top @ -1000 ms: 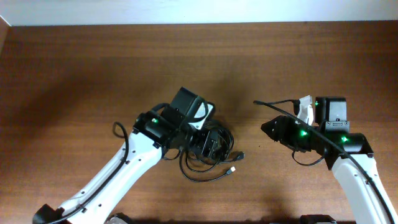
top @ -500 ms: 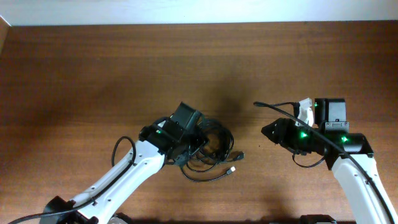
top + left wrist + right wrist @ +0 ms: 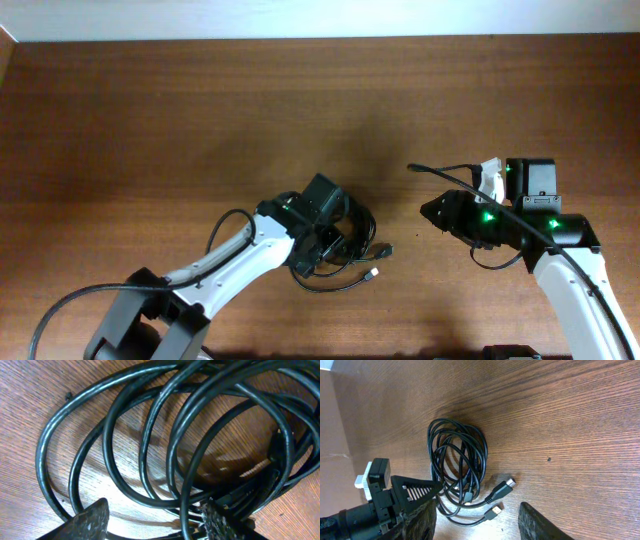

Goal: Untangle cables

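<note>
The cables (image 3: 356,252) lie as one loose black coil on the wooden table at centre. Two USB plugs (image 3: 374,271) stick out at its lower right. My left gripper (image 3: 322,243) is down on the coil's left part. In the left wrist view its fingers (image 3: 155,522) are open, and several loops of the cables (image 3: 165,435) lie between and ahead of them. My right gripper (image 3: 428,208) is to the right of the coil, apart from it. In the right wrist view its fingers (image 3: 477,522) are open and empty, with the cables (image 3: 460,460) and plugs (image 3: 502,489) ahead.
The right arm's own thicker black wire (image 3: 445,172) arches above its gripper. The table's far edge meets a pale wall (image 3: 320,30) at the top. Bare wood (image 3: 150,130) stretches to the left and behind the coil.
My left arm has lowered its gripper onto the coil, now covering its left part. The right arm has not moved.
</note>
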Available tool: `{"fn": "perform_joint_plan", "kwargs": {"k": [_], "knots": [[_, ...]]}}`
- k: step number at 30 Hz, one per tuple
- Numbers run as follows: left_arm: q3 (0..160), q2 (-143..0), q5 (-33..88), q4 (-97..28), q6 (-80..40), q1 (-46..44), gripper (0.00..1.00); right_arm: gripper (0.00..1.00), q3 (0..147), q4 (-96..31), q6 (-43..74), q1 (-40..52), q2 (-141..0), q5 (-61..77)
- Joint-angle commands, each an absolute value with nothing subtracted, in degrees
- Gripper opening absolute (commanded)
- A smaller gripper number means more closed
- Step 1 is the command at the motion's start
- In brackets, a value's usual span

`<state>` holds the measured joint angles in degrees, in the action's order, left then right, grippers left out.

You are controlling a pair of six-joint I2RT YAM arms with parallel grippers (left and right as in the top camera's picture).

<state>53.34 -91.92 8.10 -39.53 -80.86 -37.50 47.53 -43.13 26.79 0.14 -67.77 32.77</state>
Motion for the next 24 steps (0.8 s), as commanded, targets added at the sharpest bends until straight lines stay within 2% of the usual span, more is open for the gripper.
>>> {"fn": "perform_joint_plan", "kwargs": {"k": [1, 4, 6, 7, 9, 10, 17, 20, 24], "knots": [[52.9, -93.2, 7.6, -39.1, -81.8, -38.1, 0.57, 0.52, 48.2, -43.2, 26.3, 0.0, -67.7, 32.2], [52.9, -95.7, 7.7, -39.0, -81.8, -38.3, 0.54, 0.52, 48.2, -43.2, 26.3, 0.0, -67.7, 32.2], [52.9, -96.9, 7.7, -39.0, -81.8, -38.3, 0.45, 0.52, 48.2, -43.3, 26.3, 0.0, -67.7, 32.2], [52.9, -97.0, 7.6, -39.0, -81.8, -38.3, 0.38, 0.52, 48.2, -43.3, 26.3, 0.0, -67.7, 32.2], [52.9, -97.0, 7.6, -39.0, -81.8, -38.1, 0.04, 0.52, 48.2, -43.4, 26.3, 0.0, -67.7, 32.3], [52.9, -97.0, 7.6, -39.0, -80.9, -37.5, 0.00, 0.52, 48.2, -43.6, 26.3, 0.0, -67.7, 32.3], [54.4, -93.2, 11.2, -39.1, -55.2, -28.0, 0.01, 0.53, 48.2, -44.4, 26.3, 0.0, -67.7, 32.2], [54.5, -90.8, 11.2, -39.0, -53.3, -25.6, 0.24, 0.53, 48.2, -44.4, 26.3, 0.0, -67.7, 31.3], [54.5, -90.3, 12.9, -39.0, -51.7, -25.5, 0.33, 0.53, 48.2, -44.4, 26.3, 0.0, -67.7, 30.8]]}}
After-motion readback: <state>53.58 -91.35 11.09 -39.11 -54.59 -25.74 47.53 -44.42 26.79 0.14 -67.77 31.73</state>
